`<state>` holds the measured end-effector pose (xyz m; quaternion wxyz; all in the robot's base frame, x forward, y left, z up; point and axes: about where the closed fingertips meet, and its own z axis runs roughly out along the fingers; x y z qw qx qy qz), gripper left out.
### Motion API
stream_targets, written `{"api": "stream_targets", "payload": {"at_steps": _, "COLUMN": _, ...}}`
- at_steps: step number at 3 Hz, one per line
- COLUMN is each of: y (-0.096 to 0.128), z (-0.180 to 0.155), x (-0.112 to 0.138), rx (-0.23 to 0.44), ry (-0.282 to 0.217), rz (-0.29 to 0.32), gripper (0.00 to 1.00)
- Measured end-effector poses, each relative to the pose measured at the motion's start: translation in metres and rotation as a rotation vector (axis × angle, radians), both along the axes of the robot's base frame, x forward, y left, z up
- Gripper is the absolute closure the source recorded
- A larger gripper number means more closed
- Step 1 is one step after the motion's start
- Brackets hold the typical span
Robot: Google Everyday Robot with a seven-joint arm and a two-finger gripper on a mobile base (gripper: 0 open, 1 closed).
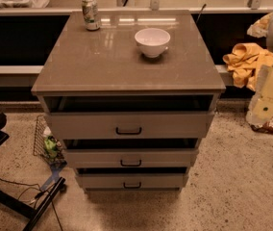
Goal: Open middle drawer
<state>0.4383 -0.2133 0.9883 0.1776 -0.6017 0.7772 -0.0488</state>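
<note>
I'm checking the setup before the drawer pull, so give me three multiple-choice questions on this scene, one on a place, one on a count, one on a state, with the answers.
1. Where is the white bowl?
A) on the cabinet top
B) inside a drawer
C) on the floor

2. How many drawer fronts with black handles show?
A) two
B) three
C) four

3. How does the gripper stand to the middle drawer?
A) clamped on its handle
B) resting on its front
C) apart from it, at the picture's right edge

Answers:
1 A: the bowl sits on the top, to the right of the can.
2 B: three fronts are stacked one under another.
3 C: the gripper hangs beside the cabinet and touches no part of it.
</note>
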Motion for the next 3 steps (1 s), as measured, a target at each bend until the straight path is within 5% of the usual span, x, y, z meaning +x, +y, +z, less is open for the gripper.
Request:
{"api": "stream_targets", "payload": {"at_steps": 2, "y": 0.002, "z": -0.003, "x": 0.005, "rx": 0.028, "ry": -0.040, "rz": -0.008, "gripper": 0.00}}
{"api": "stream_targets", "payload": {"at_steps": 3, "y": 0.011, "z": -0.034, "x": 0.018, "rx": 0.135, "ry": -0.115, "rz": -0.018, "gripper": 0.00}}
